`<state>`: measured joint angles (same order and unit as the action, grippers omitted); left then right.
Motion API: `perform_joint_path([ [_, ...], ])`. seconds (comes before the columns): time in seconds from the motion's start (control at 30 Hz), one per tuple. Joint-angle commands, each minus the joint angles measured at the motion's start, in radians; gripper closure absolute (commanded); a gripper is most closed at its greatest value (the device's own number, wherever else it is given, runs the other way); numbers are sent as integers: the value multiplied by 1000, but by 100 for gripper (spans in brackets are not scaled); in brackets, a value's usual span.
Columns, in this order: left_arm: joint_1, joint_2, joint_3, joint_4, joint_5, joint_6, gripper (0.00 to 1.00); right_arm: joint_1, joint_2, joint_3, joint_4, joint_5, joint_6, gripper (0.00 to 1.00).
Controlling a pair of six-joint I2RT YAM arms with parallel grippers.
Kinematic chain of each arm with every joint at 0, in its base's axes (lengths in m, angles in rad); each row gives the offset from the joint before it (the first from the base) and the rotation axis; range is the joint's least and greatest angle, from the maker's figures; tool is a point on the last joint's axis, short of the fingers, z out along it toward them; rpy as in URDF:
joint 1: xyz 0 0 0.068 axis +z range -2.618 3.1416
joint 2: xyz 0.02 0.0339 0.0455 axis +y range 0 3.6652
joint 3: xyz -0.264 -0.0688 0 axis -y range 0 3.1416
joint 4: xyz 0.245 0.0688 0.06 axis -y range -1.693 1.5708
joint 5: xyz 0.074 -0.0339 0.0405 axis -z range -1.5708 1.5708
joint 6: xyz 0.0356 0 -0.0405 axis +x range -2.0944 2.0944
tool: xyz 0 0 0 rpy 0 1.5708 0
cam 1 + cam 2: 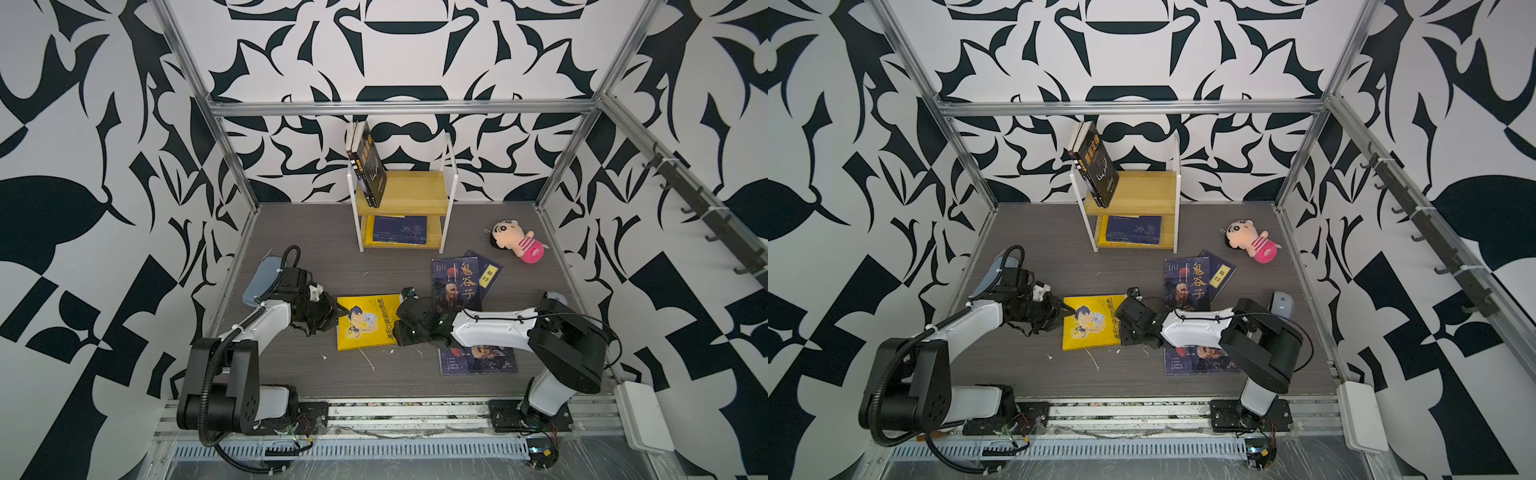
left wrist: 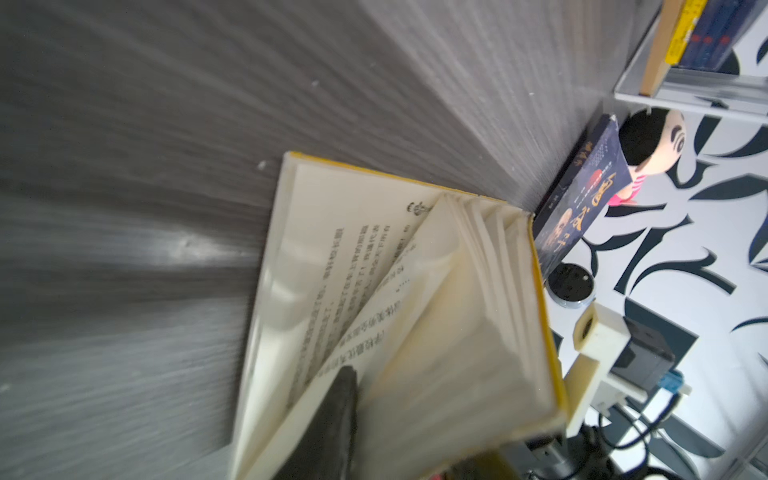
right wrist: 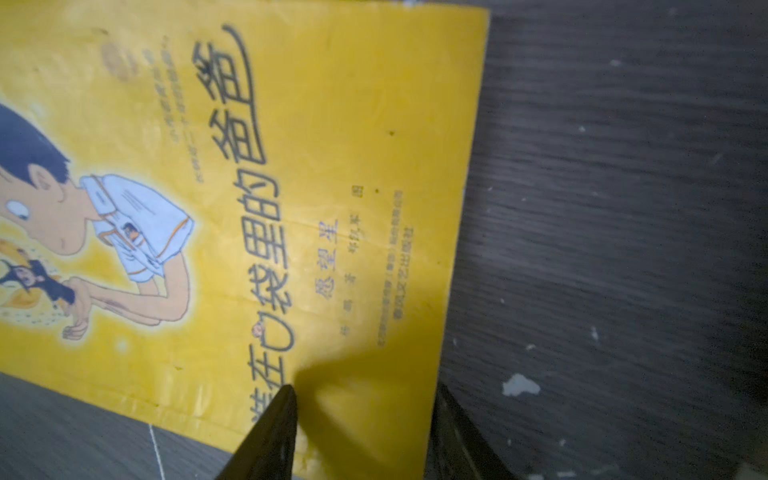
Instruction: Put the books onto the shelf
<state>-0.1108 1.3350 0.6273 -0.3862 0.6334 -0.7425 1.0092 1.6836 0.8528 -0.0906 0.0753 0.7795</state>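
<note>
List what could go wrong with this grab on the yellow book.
1. A finger of the left pincer sits between fanned pages of the yellow book, not under the whole block. A lift may take only some pages, so the book could flop open or tear.
2. The right pincer straddles the book's edge near a corner, jaws apart, so it likely gives little support.
3. Black books lean on the shelf. A clumsy insert could topple them.

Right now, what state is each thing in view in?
yellow book: on table, pages fanned open along one edge.
left tool: one finger between those pages; grip unclear.
right tool: open, straddling the yellow book's edge.
black books: leaning upright, shelf's top tier.
navy book: flat, lower tier.
portrait book: flat, overlapping labelled book.
second portrait book: flat, partly under right arm.
doll: lying down.
</note>
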Motion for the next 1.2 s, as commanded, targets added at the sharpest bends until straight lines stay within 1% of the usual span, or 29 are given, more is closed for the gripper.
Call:
perform_joint_path([
  [0.0,-23,-37,34,-12,104,-14,79,23,4,24,23,-48,-30,49],
  [0.13,-19,-53,31,-23,84,-17,98,23,-53,3,22,-12,-60,46],
  [0.17,-14,-53,33,-28,84,-13,100,23,-73,3,0,8,-81,45],
  [0.2,-12,-87,40,-36,81,-8,100,23,-95,2,-26,35,-101,43],
  [0.37,-4,-106,58,-53,75,-2,100,31,-236,-66,-51,169,-174,39],
  [0.43,6,-107,56,-45,81,-19,100,48,-289,-86,-66,235,-214,35],
  [0.47,10,-108,57,-47,81,-20,100,63,-313,-94,-70,273,-242,33],
  [0.6,9,-108,56,-41,89,-38,100,165,-370,-131,-25,429,-416,32],
  [0.73,11,-107,63,-45,79,-25,100,257,-355,-144,51,540,-612,33],
  [0.8,11,-105,60,-46,77,-28,100,310,-320,-153,133,589,-727,33],
  [0.87,11,-105,53,-41,78,-37,100,335,-270,-150,195,593,-815,33],
  [0.97,10,-105,59,-49,78,-25,100,357,-200,-111,202,570,-938,31],
  [1.03,11,-101,61,-54,78,-21,100,359,-166,-100,243,618,-983,31],
  [1.17,11,-95,53,-40,74,-29,100,358,-125,-119,388,621,-1108,32],
])
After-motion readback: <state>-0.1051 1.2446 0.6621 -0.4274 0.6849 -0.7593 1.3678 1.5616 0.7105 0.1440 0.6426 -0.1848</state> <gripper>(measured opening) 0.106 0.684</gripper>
